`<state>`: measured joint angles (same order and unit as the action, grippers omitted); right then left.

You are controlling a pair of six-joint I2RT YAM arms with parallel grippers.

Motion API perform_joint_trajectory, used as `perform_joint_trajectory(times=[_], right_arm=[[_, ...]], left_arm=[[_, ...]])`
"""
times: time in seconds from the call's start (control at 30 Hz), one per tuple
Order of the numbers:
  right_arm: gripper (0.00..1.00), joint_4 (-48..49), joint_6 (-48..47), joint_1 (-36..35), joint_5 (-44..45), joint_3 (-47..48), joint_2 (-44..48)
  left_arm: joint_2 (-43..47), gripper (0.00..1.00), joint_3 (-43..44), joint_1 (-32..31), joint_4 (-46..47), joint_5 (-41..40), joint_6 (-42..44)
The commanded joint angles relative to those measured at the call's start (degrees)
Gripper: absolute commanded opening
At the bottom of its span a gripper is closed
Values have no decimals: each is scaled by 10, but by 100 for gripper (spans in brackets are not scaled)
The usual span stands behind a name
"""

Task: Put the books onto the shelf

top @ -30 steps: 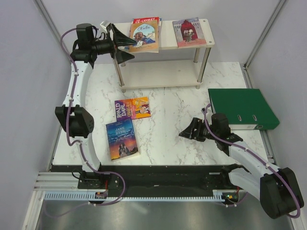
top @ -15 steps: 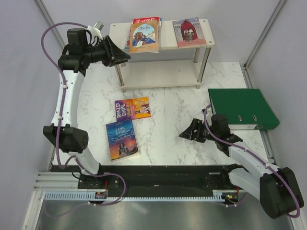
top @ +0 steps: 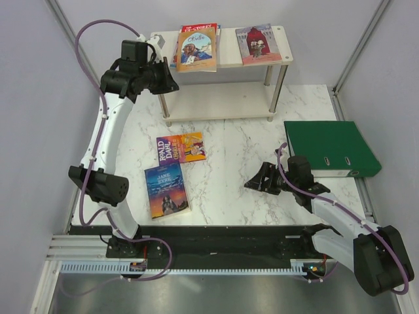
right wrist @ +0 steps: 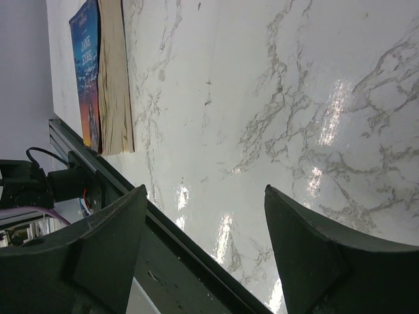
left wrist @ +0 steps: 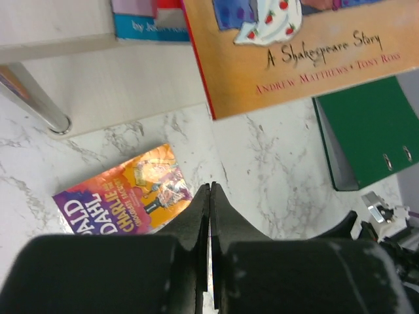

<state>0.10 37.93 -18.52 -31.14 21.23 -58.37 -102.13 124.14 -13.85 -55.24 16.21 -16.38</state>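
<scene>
Marble table (top: 242,157) is carrying everything. Shelf (top: 227,57) is standing at the back w/ books lying up top: tan Shakespeare book (top: 196,49) left, reddish-cover book (top: 258,44) right. Green binder (top: 330,147) is lying at right. Jane Eyre (top: 166,190) & Roald Dahl (top: 181,147) are lying flat on the marble, near each other. L gripper (top: 170,82) is hovering by the shelf's front-left corner, fingers pressed together, empty. R gripper (top: 257,182) is sitting low over the marble, fingers spread, gripping nothing.
</scene>
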Motion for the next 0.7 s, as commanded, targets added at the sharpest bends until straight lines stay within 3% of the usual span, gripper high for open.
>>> perform_joint_trajectory(times=[0.0, 0.67], right_arm=[[79, 21, -1, -2, 3, -2, -5], [80, 24, -1, -2, 2, -5, -7]], left_arm=[[-23, 2, 71, -7, -8, -84, 35], [-104, 2, 187, -29, 1, -119, 32]])
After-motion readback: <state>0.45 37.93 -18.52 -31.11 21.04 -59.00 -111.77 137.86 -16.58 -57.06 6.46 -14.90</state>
